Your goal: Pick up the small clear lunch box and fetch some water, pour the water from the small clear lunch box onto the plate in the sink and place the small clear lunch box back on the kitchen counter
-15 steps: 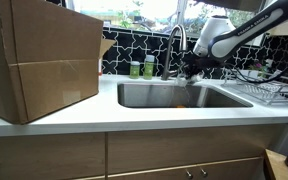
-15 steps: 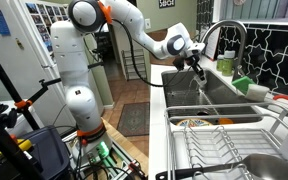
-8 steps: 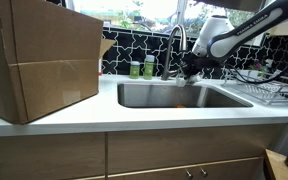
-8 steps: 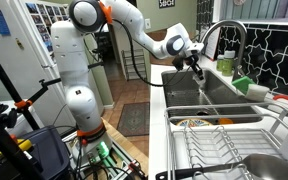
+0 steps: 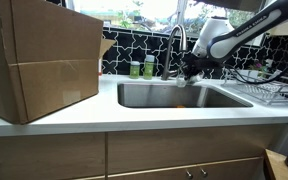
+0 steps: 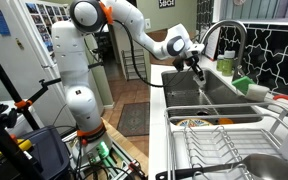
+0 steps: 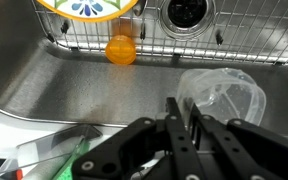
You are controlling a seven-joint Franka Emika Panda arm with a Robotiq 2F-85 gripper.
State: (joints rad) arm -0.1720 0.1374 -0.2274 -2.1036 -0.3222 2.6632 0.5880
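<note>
In the wrist view my gripper [image 7: 180,108] is shut on the rim of the small clear lunch box [image 7: 229,95] and holds it above the steel sink [image 7: 44,85]. I cannot tell whether there is water in the box. A patterned plate [image 7: 89,8] lies on a wire grid at the far end of the basin. In both exterior views the gripper [image 5: 190,70] [image 6: 195,62] hangs over the sink [image 5: 174,96] [image 6: 199,100], close to the curved faucet [image 5: 176,40] [image 6: 224,35]. The white kitchen counter [image 5: 64,118] runs along the front.
An orange round object [image 7: 121,50] lies on the grid near the plate, beside the drain [image 7: 189,10]. A large cardboard box [image 5: 39,60] stands on the counter. Two green bottles [image 5: 142,68] stand behind the sink. A wire dish rack [image 5: 269,93] [image 6: 224,150] sits beside the sink.
</note>
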